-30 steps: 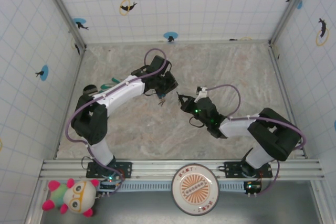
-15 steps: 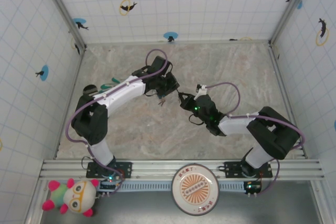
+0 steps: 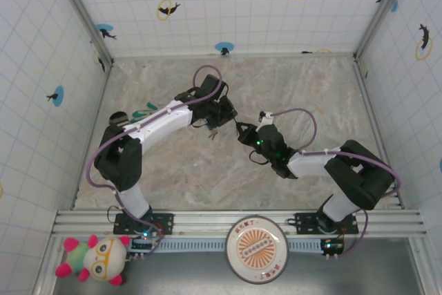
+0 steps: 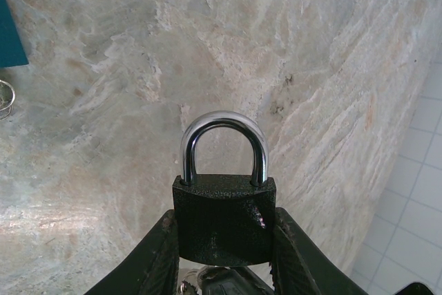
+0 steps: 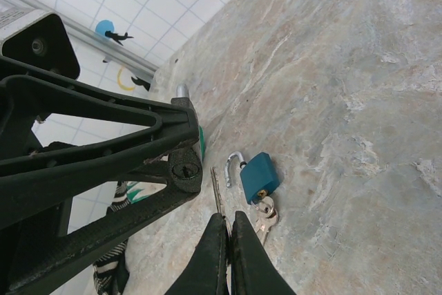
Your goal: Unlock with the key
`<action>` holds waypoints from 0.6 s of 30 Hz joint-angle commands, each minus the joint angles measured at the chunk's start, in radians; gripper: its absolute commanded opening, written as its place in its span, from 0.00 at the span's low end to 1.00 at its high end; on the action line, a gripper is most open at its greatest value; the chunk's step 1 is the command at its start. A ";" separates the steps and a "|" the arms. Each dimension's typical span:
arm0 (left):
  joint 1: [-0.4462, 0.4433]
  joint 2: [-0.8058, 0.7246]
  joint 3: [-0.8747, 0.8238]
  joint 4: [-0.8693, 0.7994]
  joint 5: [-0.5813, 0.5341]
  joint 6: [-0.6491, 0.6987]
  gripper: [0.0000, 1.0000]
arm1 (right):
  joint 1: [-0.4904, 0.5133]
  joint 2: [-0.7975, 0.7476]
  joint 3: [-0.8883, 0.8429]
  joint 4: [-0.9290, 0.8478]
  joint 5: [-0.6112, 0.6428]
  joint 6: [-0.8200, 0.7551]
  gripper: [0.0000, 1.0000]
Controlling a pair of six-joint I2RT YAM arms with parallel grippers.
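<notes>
**Key held just beside the black lock**

Your left arm [image 3: 155,124] reaches out over the middle of the bench [image 3: 297,88]. The left jaws pinch a black lock [image 4: 223,208]. One finger [image 4: 160,253] sits on each side of the lock's body. In the left wrist view the lock's shiny loop [image 4: 223,126] points away from the camera. The loop is shut, with both ends down in the body.

Your right arm [image 3: 311,164] comes in from the other side to meet it. The right jaws are pressed together, and they pinch the key [image 5: 217,195]. The key's head is hidden between the tips. Its thin blade sticks out and points along the side of the black lock. The tip of the blade is just beside the round keyhole [image 5: 185,169] in the end of the lock. There is a small gap between them, so the key is not in the hole.

On the bench past the key lies a small blue lock [image 5: 260,176]. Its silver loop is popped open at one end. A few more keys [image 5: 264,213] lie right by it, touching it. In the left wrist view a teal piece [image 4: 10,32] lies flat on the bench at the left edge, well apart from the black lock.
</notes>
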 commanded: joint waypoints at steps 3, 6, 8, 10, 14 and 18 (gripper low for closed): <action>-0.005 0.006 -0.001 -0.017 0.005 0.009 0.00 | 0.024 -0.034 0.025 -0.013 0.031 -0.022 0.00; -0.005 0.009 0.000 -0.017 0.006 0.007 0.00 | 0.030 -0.049 0.014 -0.018 0.049 -0.020 0.00; -0.005 0.009 0.000 -0.017 0.009 0.009 0.00 | 0.028 -0.054 0.012 -0.019 0.052 -0.025 0.00; -0.005 0.009 0.000 -0.017 0.009 0.009 0.00 | 0.026 -0.059 0.015 -0.024 0.057 -0.028 0.00; -0.008 0.009 -0.003 -0.016 0.011 0.008 0.00 | 0.020 -0.062 0.028 -0.034 0.063 -0.036 0.00; -0.011 0.009 -0.004 -0.011 0.017 0.008 0.00 | 0.012 -0.048 0.040 -0.032 0.052 -0.037 0.00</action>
